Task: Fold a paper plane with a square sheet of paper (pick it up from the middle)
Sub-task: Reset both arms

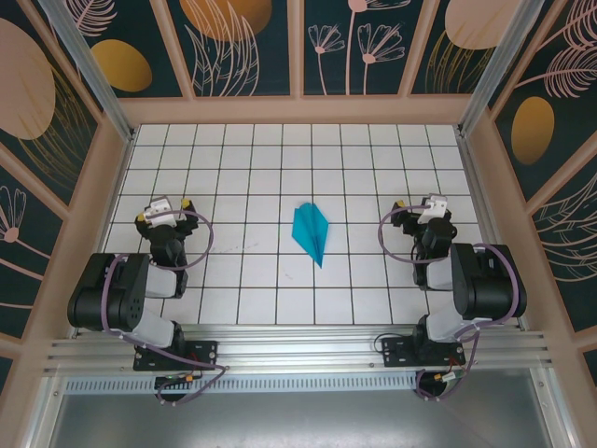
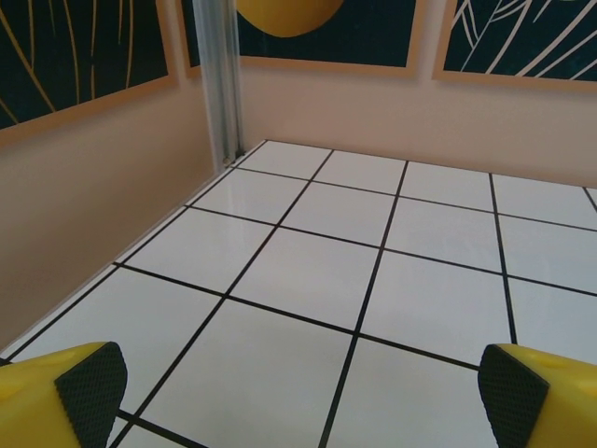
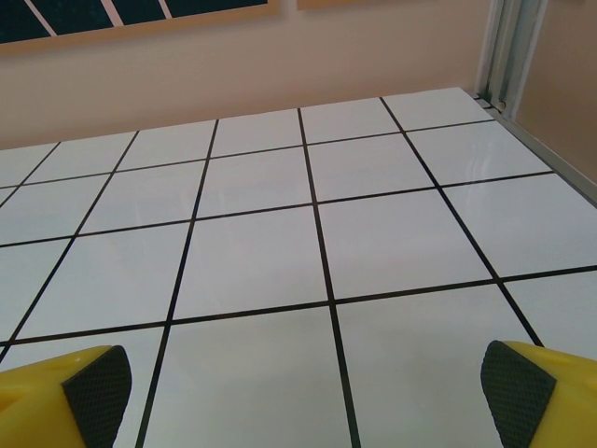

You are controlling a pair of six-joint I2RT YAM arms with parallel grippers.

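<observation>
A slim teal-blue paper plane [image 1: 312, 232] lies flat on the white tiled table [image 1: 280, 168] at the centre, its point toward the near edge. My left gripper [image 1: 171, 204] rests far to its left, open, with only bare tiles between its yellow fingertips [image 2: 89, 385]. My right gripper [image 1: 418, 209] sits well to the plane's right, also open over bare tiles, its black pads [image 3: 515, 390] spread wide. Neither gripper touches the plane.
Pink walls with dark floral panels [image 1: 233, 37] enclose the table on three sides. An aluminium post [image 2: 221, 79] stands in the far left corner. A metal rail [image 1: 298, 350] runs along the near edge by the arm bases.
</observation>
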